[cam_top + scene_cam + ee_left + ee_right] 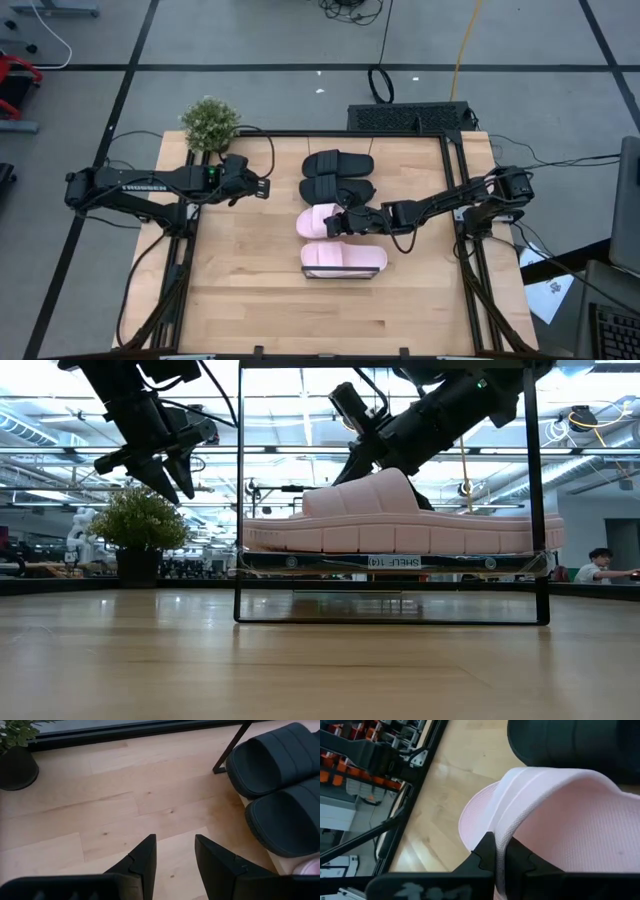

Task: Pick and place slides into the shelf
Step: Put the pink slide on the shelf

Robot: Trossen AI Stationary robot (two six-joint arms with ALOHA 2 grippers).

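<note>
Third slide held by its strap at the shelf

The pink slide (322, 221) was pinched at its strap by the right gripper (347, 220), probably so it could be lowered flat onto the shelf (390, 561) between the two black slides (338, 175) and the other pink slide (343, 259), all lying in one row. The left gripper (262, 188) was held half open and empty near the potted plant (209, 124).

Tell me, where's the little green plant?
In the high view, the plant sits at the table's far left corner, just beyond the left claw.
</note>
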